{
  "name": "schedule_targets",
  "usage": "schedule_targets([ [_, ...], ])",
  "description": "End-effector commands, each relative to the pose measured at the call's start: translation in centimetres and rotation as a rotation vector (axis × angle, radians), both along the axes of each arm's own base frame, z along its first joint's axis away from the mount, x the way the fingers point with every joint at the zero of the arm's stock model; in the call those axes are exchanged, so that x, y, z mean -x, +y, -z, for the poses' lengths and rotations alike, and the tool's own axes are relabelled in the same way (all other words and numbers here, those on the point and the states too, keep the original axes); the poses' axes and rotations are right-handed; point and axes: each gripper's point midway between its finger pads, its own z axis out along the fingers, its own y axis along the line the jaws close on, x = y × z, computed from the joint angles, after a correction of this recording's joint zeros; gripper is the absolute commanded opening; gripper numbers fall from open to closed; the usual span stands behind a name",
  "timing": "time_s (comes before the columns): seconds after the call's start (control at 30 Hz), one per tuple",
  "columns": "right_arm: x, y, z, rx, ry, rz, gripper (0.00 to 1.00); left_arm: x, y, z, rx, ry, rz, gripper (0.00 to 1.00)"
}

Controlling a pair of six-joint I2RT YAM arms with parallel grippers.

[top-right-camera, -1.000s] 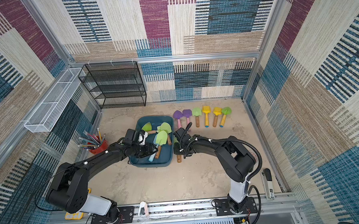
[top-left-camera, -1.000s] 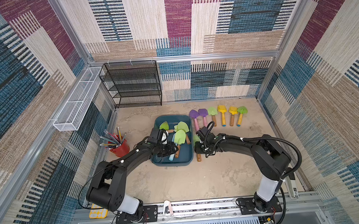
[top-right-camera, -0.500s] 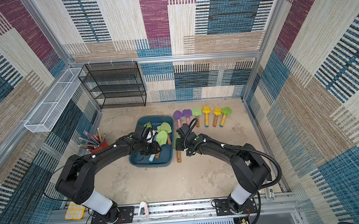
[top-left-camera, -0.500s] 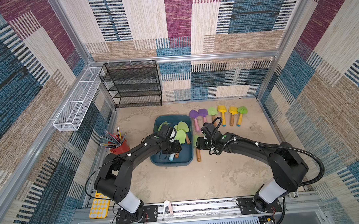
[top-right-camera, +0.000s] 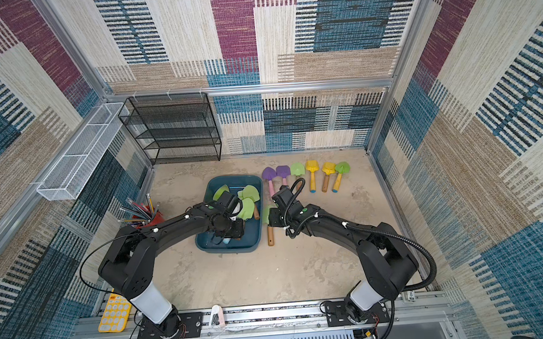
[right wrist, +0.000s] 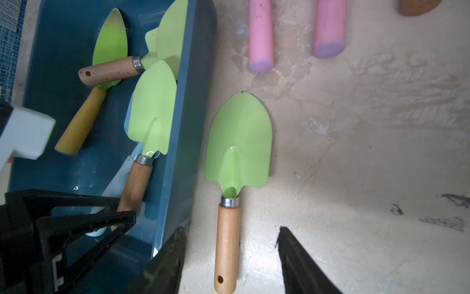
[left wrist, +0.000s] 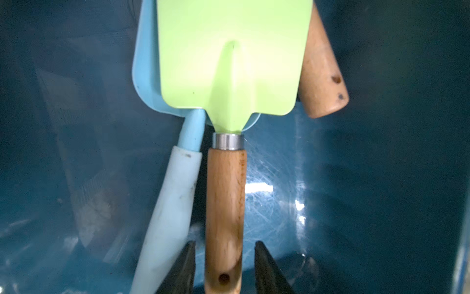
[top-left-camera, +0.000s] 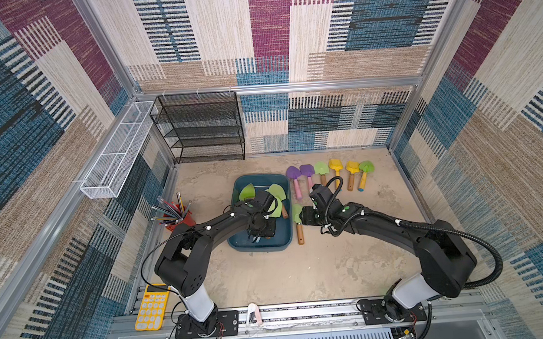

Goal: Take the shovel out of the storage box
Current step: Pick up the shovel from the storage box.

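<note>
The left gripper is down inside the storage box. Its jaws straddle the wooden handle of a green shovel close to the handle's holed end. They stand only narrowly apart, and a thin gap shows on each side of the wood, so they bracket the handle without pressing it. The shovel's blade points away from the gripper, toward the far end of the box. The blade lies on top of a pale blue shovel, whose handle runs just beside the wooden one. Another wooden handle pokes out from under the blade's other edge.

In both top views the left arm rises from its base at the near rail to a bent elbow. Its forearm then stretches across to the box, with the wrist tipped down over the near half.

The right gripper hangs low over the table, just outside the box's right wall. Its jaws are spread wide on either side of the handle of a second green shovel. That shovel lies flat on the table alongside the wall and touches neither finger. The right arm reaches in from its base, its forearm angled toward the box.
</note>
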Motion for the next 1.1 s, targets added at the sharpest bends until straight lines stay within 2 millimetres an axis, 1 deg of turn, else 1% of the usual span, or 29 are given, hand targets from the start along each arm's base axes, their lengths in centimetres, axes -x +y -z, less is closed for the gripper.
schedule_targets([
  [0.0, -0.6, 0.4, -0.8, -0.033, -0.039, -0.008, 0.6, 0.3, 0.8, 0.6, -0.077, 0.007, 0.019, 0.41],
  [0.17, -0.5, 0.5, -0.6, -0.044, -0.037, -0.015, 0.6, 0.5, 0.8, 0.9, -0.117, 0.002, 0.031, 0.41],
  [0.43, -0.4, 0.3, -0.7, -0.047, -0.048, -0.022, 0.59, 0.3, 0.5, 1.0, -0.148, 0.003, 0.04, 0.35],
  [0.63, -0.1, -0.1, -0.6, -0.047, -0.055, -0.017, 0.59, 0.3, 0.4, 0.9, -0.157, 0.01, 0.042, 0.24],
  [0.7, 0.0, -0.2, -0.8, -0.051, -0.062, -0.017, 0.59, 0.3, 0.4, 0.7, -0.153, 0.008, 0.039, 0.14],
  [0.83, 0.0, -0.4, -1.2, -0.048, -0.074, -0.015, 0.58, 0.3, 0.2, 0.1, -0.136, 0.002, 0.031, 0.06],
  [0.93, -0.1, -0.5, -2.0, -0.051, -0.092, -0.012, 0.58, 0.3, -0.1, -0.7, -0.11, -0.006, 0.027, 0.01],
  [1.07, -0.2, -0.3, -3.3, -0.076, -0.118, -0.018, 0.58, 0.2, -0.3, -2.3, -0.079, -0.031, 0.022, 0.0],
])
